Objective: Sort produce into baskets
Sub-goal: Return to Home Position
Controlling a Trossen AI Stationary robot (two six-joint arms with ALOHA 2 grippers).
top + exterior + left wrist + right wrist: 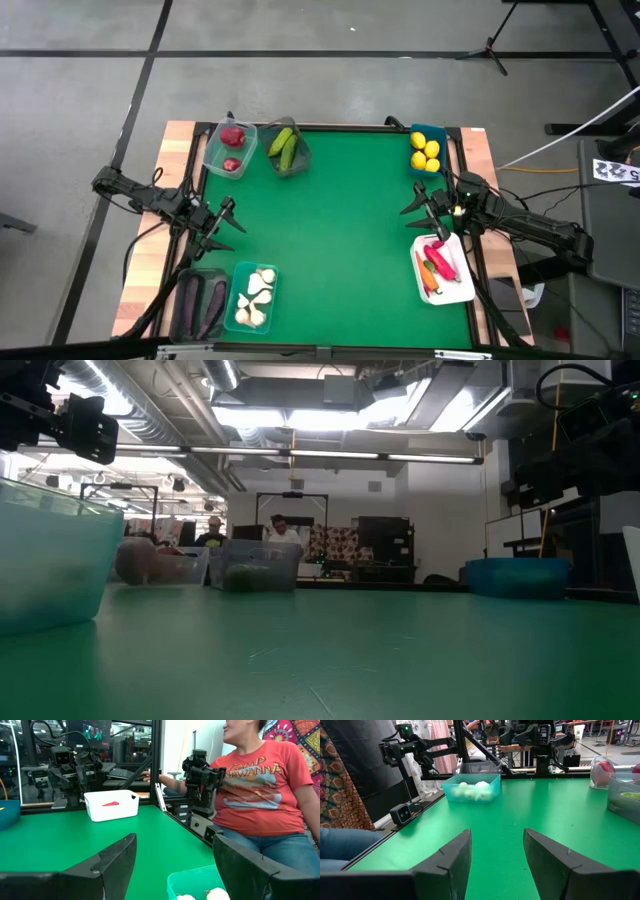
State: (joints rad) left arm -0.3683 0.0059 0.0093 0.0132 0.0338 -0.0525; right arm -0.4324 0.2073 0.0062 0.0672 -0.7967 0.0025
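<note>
On the green table (340, 220) the produce lies in baskets. A clear one (230, 148) holds red fruits and a smoky grey one (287, 150) holds cucumbers, both at the far left. A blue one (426, 152) at the far right holds lemons. The white tray (443, 268) holds red peppers and a carrot. A teal one (253, 297) holds garlic, beside a dark one (198, 300) with eggplants. My left gripper (228, 228) stands open at the left edge. My right gripper (418, 212) stands open at the right edge. Neither has anything between its fingers.
The table's middle is bare green mat. In the left wrist view a person in a red shirt (260, 785) sits past the table's edge, to the right of the white tray (111, 804). A small camera (401, 813) sits on the table frame.
</note>
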